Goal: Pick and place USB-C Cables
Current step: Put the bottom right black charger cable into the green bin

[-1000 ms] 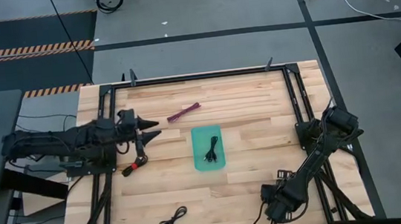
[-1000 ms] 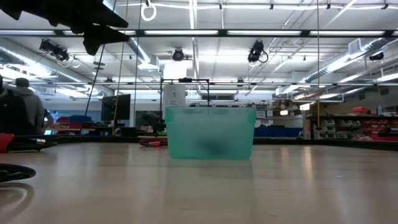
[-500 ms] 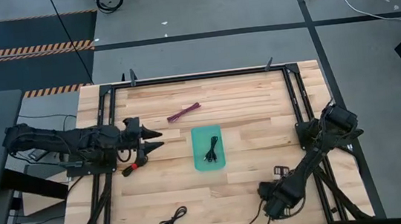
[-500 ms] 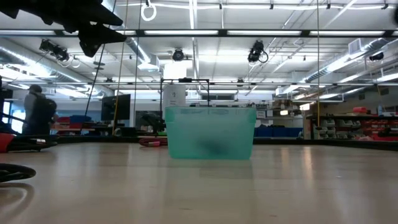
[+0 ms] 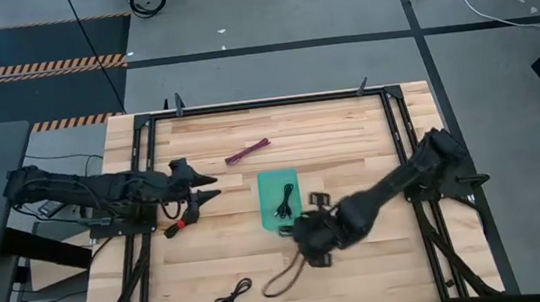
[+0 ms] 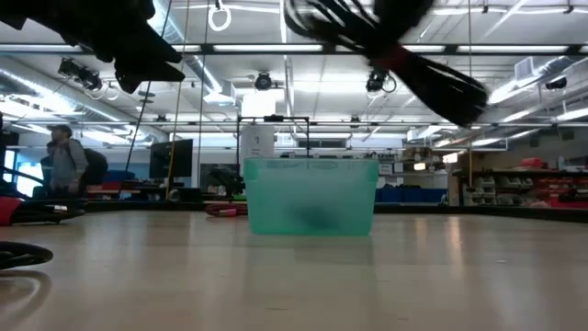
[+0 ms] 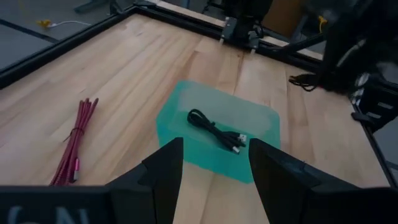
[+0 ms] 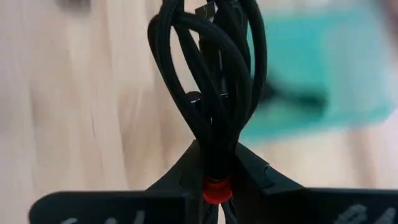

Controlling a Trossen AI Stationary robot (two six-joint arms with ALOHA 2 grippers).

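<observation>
My right gripper (image 5: 308, 251) hangs near the teal tray's (image 5: 265, 184) near right corner, shut on a black USB-C cable bundle (image 5: 278, 276) with a red tie. One black cable (image 7: 216, 132) lies in the tray. A maroon cable (image 5: 247, 151) lies on the table at the far side. A black-and-red cable (image 5: 181, 224) lies left of the tray, and another black one (image 5: 233, 296) lies by the near edge. My left gripper (image 7: 214, 155) stands open left of the tray, above the table, with nothing between its fingers. My right gripper pinches the black bundle between its two fingers at the tied end, right by the red tie (image 8: 213, 190). The loops (image 8: 211, 74) reach out past the fingertips. The bundle is lifted clear of the table, high up in the low view (image 6: 386, 41).
A black frame (image 5: 265, 102) runs round the wooden table. A person (image 6: 64, 165) stands in the room far behind the table. Bare wood lies between the tray and the near edge.
My right gripper has shut on the black bundle at the near right corner. It has swung up and toward the table's left, to the tray's near right corner, and the bundle has come clear of the table. My left gripper has shifted slightly toward the near edge.
</observation>
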